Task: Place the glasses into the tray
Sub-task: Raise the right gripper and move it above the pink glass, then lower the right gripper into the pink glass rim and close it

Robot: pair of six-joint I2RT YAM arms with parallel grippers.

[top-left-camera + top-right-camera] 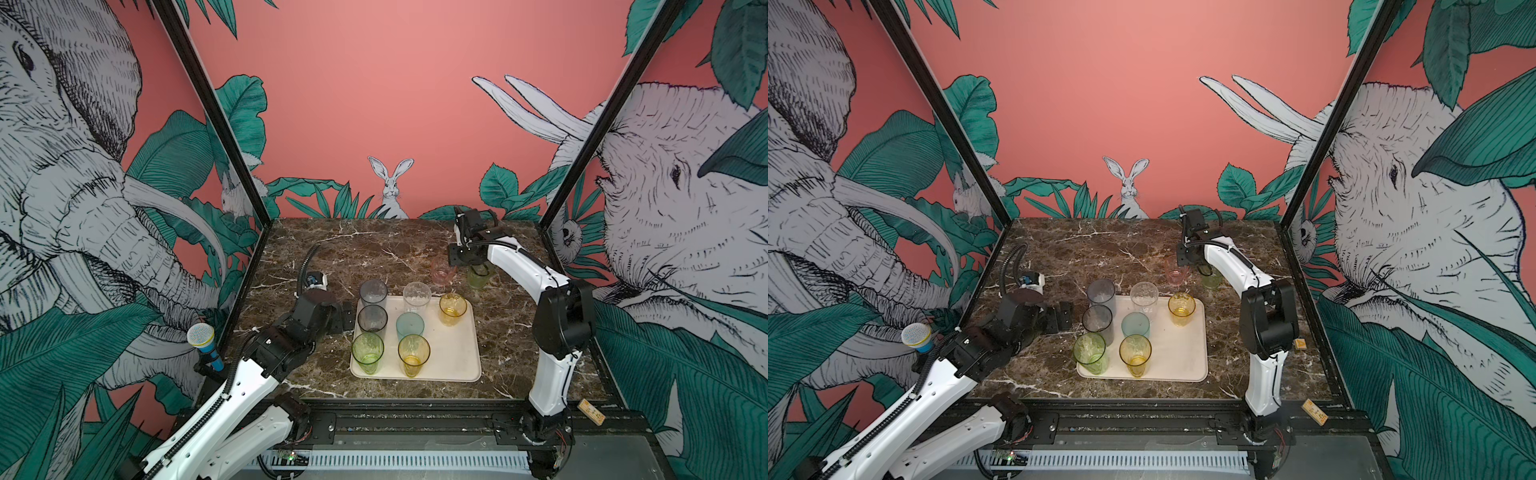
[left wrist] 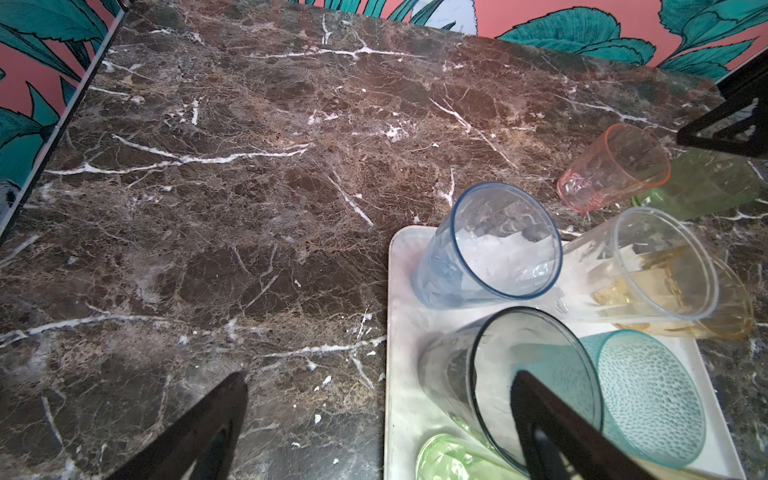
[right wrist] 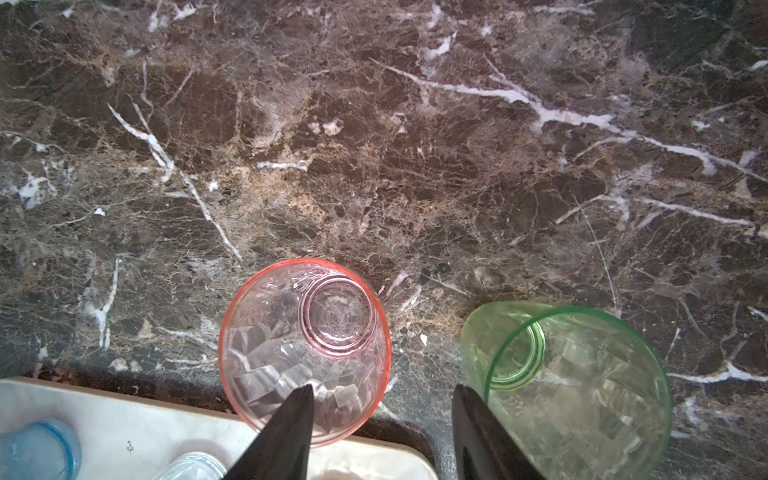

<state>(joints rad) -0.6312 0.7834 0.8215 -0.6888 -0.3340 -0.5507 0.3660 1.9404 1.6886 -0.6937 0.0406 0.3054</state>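
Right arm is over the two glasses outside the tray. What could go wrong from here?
The right end effector hangs between the pink glass and the green glass, partly over the pink rim: lowering now could topple either. The pink glass stands close to the tray, so a low carry may catch its rim.

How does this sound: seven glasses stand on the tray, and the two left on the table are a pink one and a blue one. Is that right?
Almost. Beside the pink glass on the table stands a green glass, not a blue one; the right wrist view shows both. The tray does hold seven, as both top views show.
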